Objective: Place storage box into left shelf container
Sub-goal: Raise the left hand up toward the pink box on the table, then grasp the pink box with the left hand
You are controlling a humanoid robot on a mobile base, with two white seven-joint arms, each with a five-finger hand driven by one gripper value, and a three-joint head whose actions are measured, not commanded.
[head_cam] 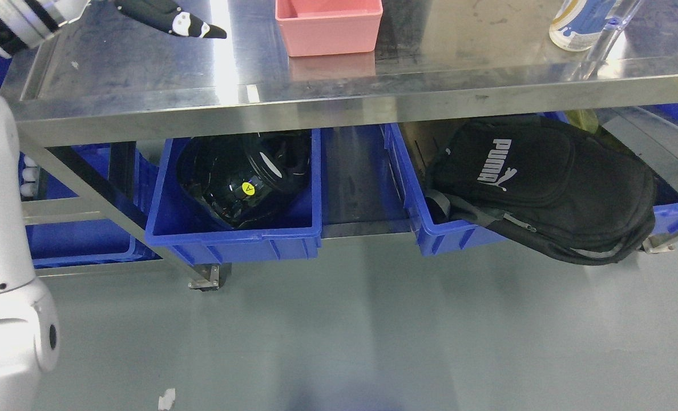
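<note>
1. We are reading "PUMA" in white on the black fabric bag point(550, 182) slumping over the right blue bin point(430, 228).
2. We are noting a yellow round sticker point(249, 189) on the glossy black helmet-like object point(242, 177) in the left blue bin point(230, 237).
3. The pink plastic storage box point(329, 25) is sitting on the steel table point(145, 74).
4. Our left hand point(170, 17) is hovering above the tabletop with fingers extended, holding nothing.

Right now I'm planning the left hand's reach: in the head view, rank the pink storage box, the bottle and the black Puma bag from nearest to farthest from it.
From the left hand, over the tabletop at upper left:
1. Pink storage box, on the tabletop, centre.
2. Black Puma bag, in the right blue bin below the table.
3. Bottle, on the tabletop, far right.
</note>
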